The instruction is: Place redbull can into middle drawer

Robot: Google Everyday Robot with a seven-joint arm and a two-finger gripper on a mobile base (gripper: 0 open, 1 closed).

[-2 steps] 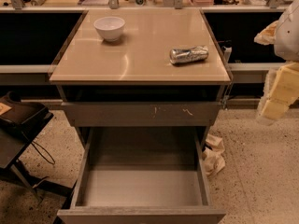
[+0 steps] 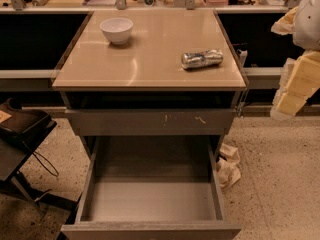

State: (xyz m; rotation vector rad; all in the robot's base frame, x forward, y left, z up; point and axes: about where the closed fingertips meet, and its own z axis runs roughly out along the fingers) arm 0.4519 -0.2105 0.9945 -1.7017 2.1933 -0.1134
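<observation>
The counter (image 2: pixel 150 64) has a smooth tan top, squarish, with a darker rim along its edges. Two things lie directly on it, well apart. A white bowl (image 2: pixel 116 30) stands upright near the back left corner, open side up. The redbull can (image 2: pixel 201 59) lies on its side toward the right edge, its length running roughly left to right, silver and shiny. The claw (image 2: pixel 295 86) hangs off to the right, beyond the counter's edge, touching nothing on it.
</observation>
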